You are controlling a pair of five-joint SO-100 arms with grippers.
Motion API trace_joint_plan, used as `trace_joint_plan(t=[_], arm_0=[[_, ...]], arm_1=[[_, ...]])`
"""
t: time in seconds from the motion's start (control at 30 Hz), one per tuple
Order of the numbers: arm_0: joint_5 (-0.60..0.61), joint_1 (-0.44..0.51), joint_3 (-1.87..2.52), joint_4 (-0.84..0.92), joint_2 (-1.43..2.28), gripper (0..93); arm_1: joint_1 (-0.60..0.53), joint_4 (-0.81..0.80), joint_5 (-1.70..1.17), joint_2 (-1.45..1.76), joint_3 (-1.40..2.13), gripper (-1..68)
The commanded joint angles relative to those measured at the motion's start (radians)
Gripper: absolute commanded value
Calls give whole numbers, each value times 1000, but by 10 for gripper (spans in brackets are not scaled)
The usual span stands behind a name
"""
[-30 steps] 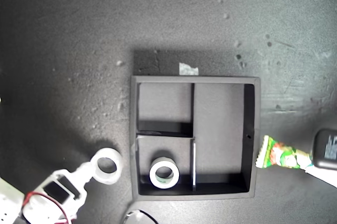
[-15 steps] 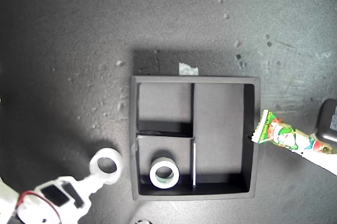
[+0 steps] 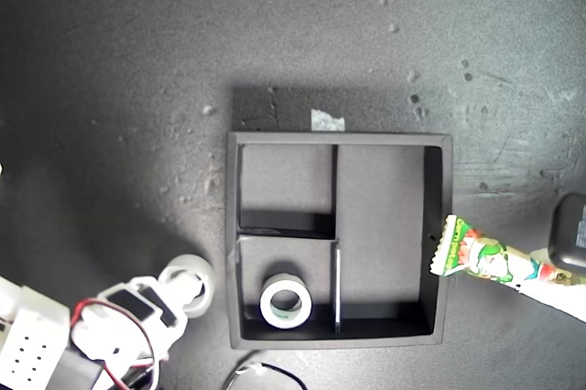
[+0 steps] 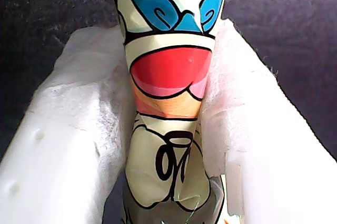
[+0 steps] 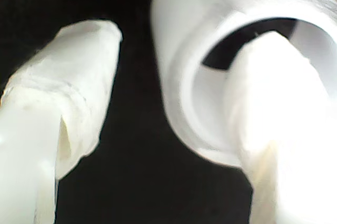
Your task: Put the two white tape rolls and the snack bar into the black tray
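Note:
The black tray [image 3: 438, 189] sits mid-table. One white tape roll [image 3: 286, 304] lies flat in its small compartment nearest the exterior view's bottom. The other white tape roll [image 3: 188, 282] [image 5: 174, 50] lies outside the tray, towards the exterior view's left. My second gripper [image 3: 183, 293] [image 5: 179, 42] is open astride its wall, with one finger [image 5: 274, 103] through the hole and the other [image 5: 79, 77] outside, apart from it. My first gripper [image 3: 538, 275] [image 4: 168, 129] is shut on the snack bar [image 3: 481, 260] [image 4: 168, 71]. The bar's free crimped end reaches over the tray's wall at the exterior view's right.
A scrap of white tape [image 3: 327, 120] is stuck on a dark patch just beyond the tray's far wall. A dark block [image 3: 573, 230] on the first arm shows at the exterior view's right edge. A thin cable [image 3: 265, 370] loops at the bottom edge.
The snack bar has travelled towards the tray in my first gripper, so its end now reaches the tray's wall. The second arm swung round at the outer roll and now covers part of it.

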Motion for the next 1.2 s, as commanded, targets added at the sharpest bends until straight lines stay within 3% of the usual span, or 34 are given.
trace_joint_plan(t=[0.0,0.07,0.13,0.23,0.43,0.53,0.63,0.8,0.97,1.17], arm_0=[[0,-5,-63,-6,-49,100],[5,-5,-91,-6,-103,81],[8,-5,-106,-5,-143,55],[-6,-11,-91,-5,-144,1],[8,-12,-25,35,-32,0],[54,-37,-23,100,34,0],[126,-83,-69,189,84,0],[284,-184,-258,383,133,0],[442,-291,-485,480,89,0],[508,-373,-899,646,-183,0]], arm_1=[[-20,-437,-282,74,278,-6],[-17,-543,-175,60,350,-6],[-5,-508,-103,72,353,-6],[21,-367,-44,67,275,-6],[31,-75,127,74,158,-6],[51,61,138,77,89,-6],[94,296,67,63,-63,-6],[245,439,-403,57,-216,-6],[342,239,-1089,54,-293,-7],[341,253,-1709,37,-376,-7]])
